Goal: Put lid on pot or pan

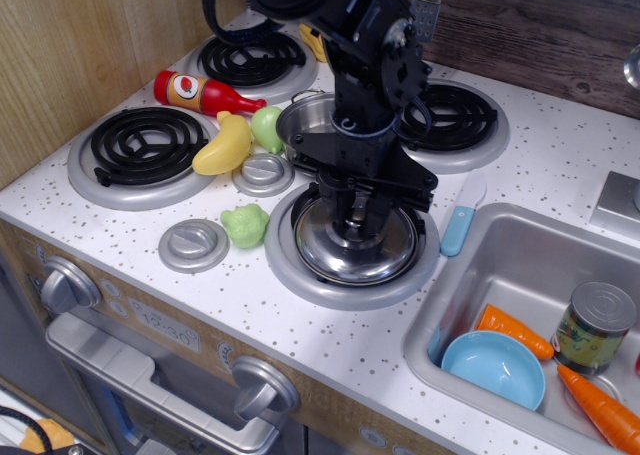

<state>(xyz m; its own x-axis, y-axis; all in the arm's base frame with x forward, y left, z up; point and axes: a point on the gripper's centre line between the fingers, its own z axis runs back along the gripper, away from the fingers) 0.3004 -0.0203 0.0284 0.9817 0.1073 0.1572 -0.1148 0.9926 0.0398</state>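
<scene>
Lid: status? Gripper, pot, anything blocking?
Gripper down over the lid knob, jaws closed in around it; firm grip not confirmed. Lid flat on front burner. Pot behind, open, arm partly covering it. Nothing else in the way.

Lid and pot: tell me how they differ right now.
The lid lies low on the front burner; the pot stands taller behind it. The gripper is down at the lid's knob; the pot is uncovered and partly hidden by the arm. Both are round shiny steel.
</scene>
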